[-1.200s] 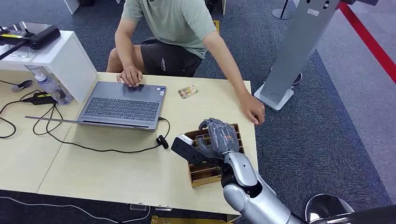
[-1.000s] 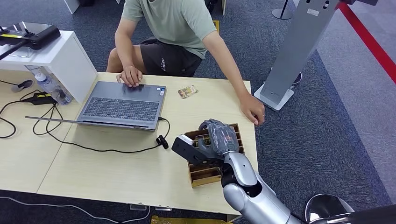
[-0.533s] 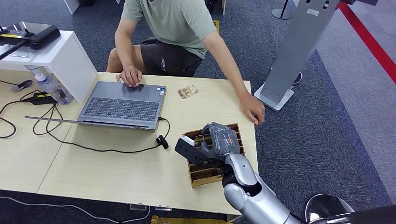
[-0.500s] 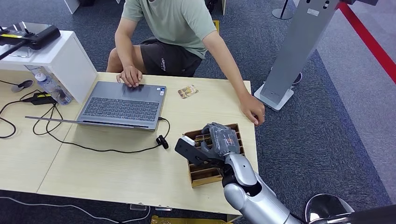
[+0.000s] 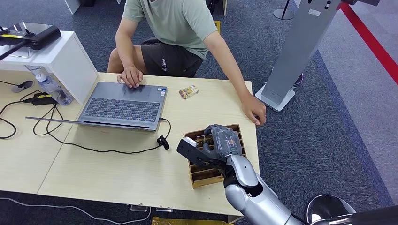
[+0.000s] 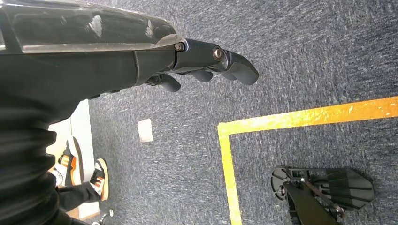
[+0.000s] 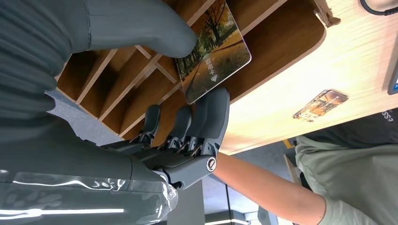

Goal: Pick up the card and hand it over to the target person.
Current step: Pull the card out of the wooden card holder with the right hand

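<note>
Right hand (image 5: 220, 143) sits over the wooden rack (image 5: 206, 174) at my table's near right corner, thumb and fingers open around the card (image 7: 213, 58) resting there. My left hand (image 6: 206, 58) hangs over carpet, fingers loosely curled, holding nothing. Farther off, a second card (image 5: 188, 92) lies beside the laptop (image 5: 123, 105), before the seated person (image 5: 173, 33).

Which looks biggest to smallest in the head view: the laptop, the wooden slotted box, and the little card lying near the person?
1. Laptop, clearly the largest.
2. Wooden slotted box, partly hidden by the robot's right hand.
3. Card on the table, far the smallest.
</note>
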You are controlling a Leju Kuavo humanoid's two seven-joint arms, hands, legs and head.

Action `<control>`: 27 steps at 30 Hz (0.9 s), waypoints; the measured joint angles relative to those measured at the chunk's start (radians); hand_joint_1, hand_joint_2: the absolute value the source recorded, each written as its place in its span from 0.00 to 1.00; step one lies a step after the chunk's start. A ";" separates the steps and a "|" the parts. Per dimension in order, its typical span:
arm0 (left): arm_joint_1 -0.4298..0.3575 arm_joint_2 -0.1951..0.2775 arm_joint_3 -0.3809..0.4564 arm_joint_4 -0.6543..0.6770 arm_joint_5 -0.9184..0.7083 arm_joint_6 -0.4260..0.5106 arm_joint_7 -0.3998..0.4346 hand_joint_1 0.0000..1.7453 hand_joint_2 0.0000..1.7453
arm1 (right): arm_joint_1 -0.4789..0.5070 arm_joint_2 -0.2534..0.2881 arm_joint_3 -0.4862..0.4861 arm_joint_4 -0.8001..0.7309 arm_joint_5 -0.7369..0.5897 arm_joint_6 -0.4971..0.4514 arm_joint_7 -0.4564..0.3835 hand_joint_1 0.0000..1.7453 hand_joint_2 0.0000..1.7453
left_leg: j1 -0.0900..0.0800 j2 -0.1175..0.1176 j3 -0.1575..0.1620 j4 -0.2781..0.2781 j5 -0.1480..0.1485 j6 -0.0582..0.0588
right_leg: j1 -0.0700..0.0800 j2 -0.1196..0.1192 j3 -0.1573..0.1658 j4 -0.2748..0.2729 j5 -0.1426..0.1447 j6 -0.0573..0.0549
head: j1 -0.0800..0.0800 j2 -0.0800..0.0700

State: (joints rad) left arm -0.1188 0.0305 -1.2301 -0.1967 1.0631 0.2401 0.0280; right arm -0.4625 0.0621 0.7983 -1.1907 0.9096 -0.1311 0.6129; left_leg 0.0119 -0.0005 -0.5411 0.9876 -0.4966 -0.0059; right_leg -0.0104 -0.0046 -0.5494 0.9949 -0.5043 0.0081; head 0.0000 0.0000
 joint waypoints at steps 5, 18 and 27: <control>0.000 0.000 -0.001 0.000 -0.001 0.002 0.003 0.00 1.00 | 0.000 0.001 -0.001 -0.001 0.002 0.002 0.000 0.52 1.00 | 0.000 0.000 0.000 0.000 0.000 0.000 | 0.000 0.000 0.000 0.000 0.000 0.000 | 0.000 0.000; 0.000 0.001 0.008 -0.001 0.008 0.011 0.010 0.00 1.00 | -0.002 0.005 -0.002 0.000 0.004 0.013 -0.001 0.77 1.00 | 0.000 0.000 0.001 0.000 0.000 0.000 | 0.000 0.000 0.000 0.000 0.000 0.000 | 0.000 0.000; 0.001 0.002 0.013 -0.003 0.013 0.008 0.004 0.00 1.00 | -0.003 0.003 -0.004 0.006 0.002 0.015 -0.003 0.78 1.00 | 0.000 0.000 0.000 0.000 0.000 0.000 | 0.000 0.000 0.000 0.000 0.000 0.000 | 0.000 0.000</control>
State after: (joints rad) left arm -0.1181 0.0322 -1.2169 -0.2002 1.0762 0.2478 0.0320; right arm -0.4655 0.0646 0.7946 -1.1851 0.9114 -0.1164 0.6100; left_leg 0.0119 -0.0004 -0.5413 0.9880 -0.4965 -0.0059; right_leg -0.0104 -0.0046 -0.5497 0.9953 -0.5041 0.0082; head 0.0000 0.0000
